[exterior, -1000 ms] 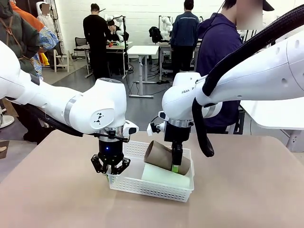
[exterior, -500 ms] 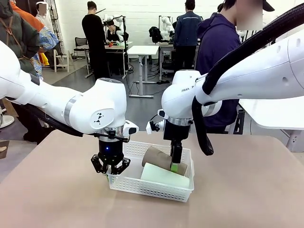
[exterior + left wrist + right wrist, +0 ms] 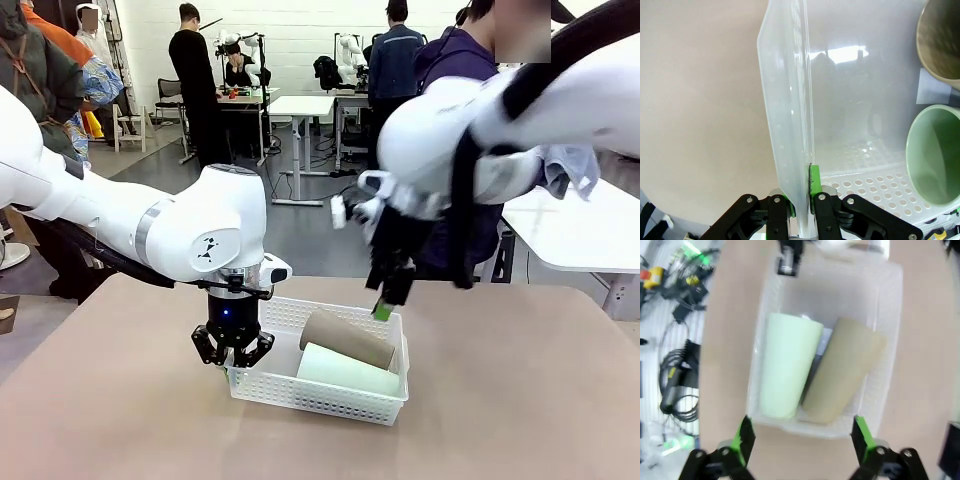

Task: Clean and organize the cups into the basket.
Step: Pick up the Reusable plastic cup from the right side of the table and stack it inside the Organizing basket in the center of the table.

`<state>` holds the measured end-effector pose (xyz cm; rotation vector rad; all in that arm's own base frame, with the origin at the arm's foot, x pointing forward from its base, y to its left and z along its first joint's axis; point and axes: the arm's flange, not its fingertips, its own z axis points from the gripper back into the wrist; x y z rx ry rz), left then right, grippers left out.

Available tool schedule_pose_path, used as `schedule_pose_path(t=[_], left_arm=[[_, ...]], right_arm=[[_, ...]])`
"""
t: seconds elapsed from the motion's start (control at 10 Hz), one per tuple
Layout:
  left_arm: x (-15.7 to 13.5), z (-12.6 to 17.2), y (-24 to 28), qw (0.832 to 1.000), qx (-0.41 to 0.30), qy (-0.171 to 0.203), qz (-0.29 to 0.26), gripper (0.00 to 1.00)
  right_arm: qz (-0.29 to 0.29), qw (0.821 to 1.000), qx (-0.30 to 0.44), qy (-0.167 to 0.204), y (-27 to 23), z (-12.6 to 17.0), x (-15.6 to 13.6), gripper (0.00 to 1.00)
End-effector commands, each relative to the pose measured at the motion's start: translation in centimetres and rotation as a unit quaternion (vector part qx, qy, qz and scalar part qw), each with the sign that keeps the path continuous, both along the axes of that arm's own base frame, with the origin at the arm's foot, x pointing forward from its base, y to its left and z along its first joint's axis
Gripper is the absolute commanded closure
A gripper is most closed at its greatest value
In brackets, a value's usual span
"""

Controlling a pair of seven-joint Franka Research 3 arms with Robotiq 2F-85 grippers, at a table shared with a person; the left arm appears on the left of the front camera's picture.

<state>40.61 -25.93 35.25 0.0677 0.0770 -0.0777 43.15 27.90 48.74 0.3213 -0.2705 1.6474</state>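
The left fingers (image 3: pixel 784 207) are pinched narrow on the left end wall of the white basket (image 3: pixel 318 396), gripping its rim low over the tabletop (image 3: pixel 110 420). Inside the basket two cups lie on their sides, touching each other: the tan cup (image 3: pixel 347 338) toward the far side and the mint cup (image 3: pixel 347 370) along the near wall, both open mouths turned toward the left fingers. The right fingers (image 3: pixel 743 437) hang above the basket's far right part, spread wide and holding nothing
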Motion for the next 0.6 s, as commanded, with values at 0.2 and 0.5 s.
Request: schedule_pose_path(t=[0.2, 0.5], left_arm=[[0.0, 0.2, 0.0, 1.0, -0.001, -0.002, 0.001, 1.0], [0.0, 0.2, 0.0, 1.0, -0.001, -0.002, 0.001, 1.0]], right_arm=[[0.014, 0.982, 0.187, -0.004, -21.0, 0.9, -4.8, 0.0], [-0.035, 0.948, 0.315, -0.01, -33.3, -3.6, -3.2, 0.0]])
